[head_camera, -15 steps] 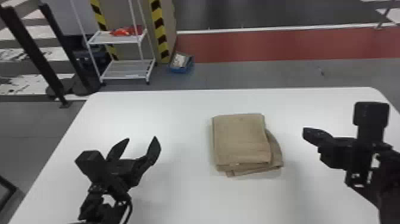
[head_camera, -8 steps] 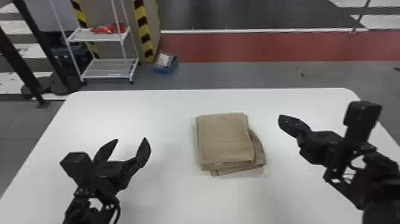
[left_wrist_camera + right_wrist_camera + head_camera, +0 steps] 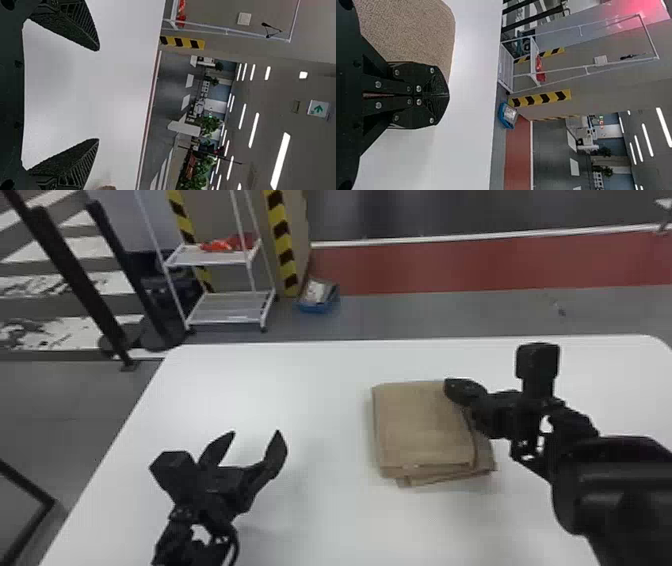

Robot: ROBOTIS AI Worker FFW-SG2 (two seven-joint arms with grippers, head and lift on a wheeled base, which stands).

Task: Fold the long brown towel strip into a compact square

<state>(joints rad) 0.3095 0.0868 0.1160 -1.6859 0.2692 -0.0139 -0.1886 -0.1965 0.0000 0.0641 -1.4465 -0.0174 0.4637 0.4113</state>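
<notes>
A brown cloth towel (image 3: pixel 425 430), folded into a rough, layered square, lies right of centre on a smooth white table (image 3: pixel 320 520); its lower layers poke out at the right and near edges (a slightly untidy stack). The robot's right gripper (image 3: pixel 451 385), black with flat fingers, is over the towel's right side, its jaws closed tip to tip with no cloth visible between them. Whether it touches the towel, I cannot tell. The matching black left gripper (image 3: pixel 256 432) is above the table's left part, jaws wide apart and empty.
</notes>
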